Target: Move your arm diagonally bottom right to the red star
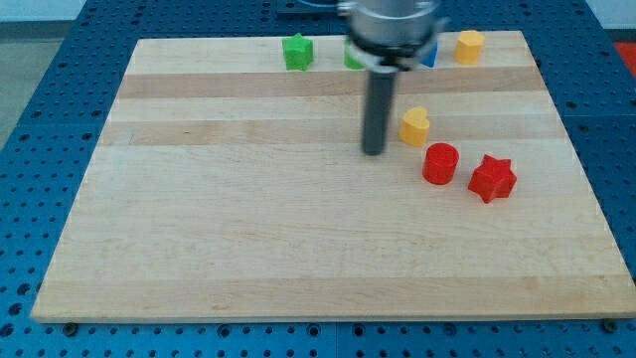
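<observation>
The red star [492, 178] lies on the wooden board at the view's right, a little above mid-height. My tip [374, 152] rests on the board to the star's upper left, well apart from it. A red cylinder [440, 163] sits just left of the star, between it and my tip. A yellow heart-shaped block [414, 126] lies just right of my rod, close to it but apart.
A green star [297, 52] lies near the board's top edge. A yellow block [469, 46] sits at the top right. A blue block [428, 55] and a green block [353, 60] are partly hidden behind the arm. The wooden board [248, 239] lies on a blue perforated table.
</observation>
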